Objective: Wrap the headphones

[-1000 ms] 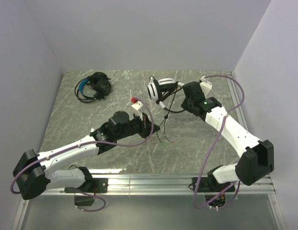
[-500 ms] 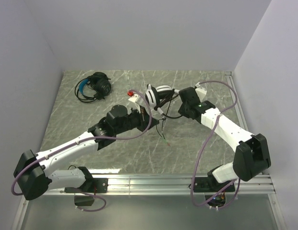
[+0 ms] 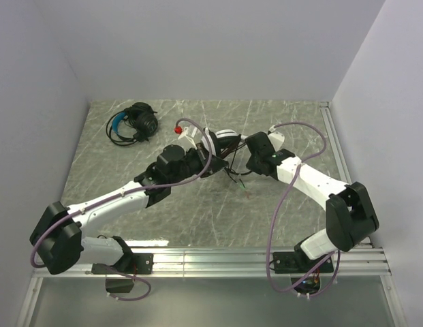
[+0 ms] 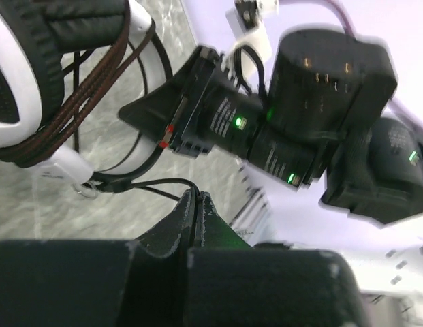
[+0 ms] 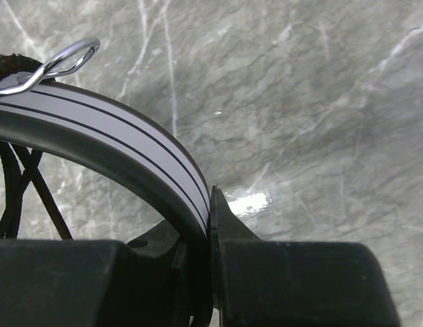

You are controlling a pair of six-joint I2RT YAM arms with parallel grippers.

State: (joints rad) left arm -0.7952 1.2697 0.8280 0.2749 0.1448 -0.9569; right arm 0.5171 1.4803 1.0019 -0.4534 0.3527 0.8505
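Now my right jaws grip the headband [image 5: 116, 136] of the white, black-padded wired headset [image 3: 221, 138]; my left jaws pinch its thin black cable [image 4: 157, 182].

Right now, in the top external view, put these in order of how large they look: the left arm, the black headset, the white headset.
1. left arm
2. black headset
3. white headset: partly hidden, so its rank against the black one is unsure.

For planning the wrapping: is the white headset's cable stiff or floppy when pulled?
Probably floppy: the cable bends in loose curves near the left gripper. Likely apt to tangle, since strands cross beside the white headset.
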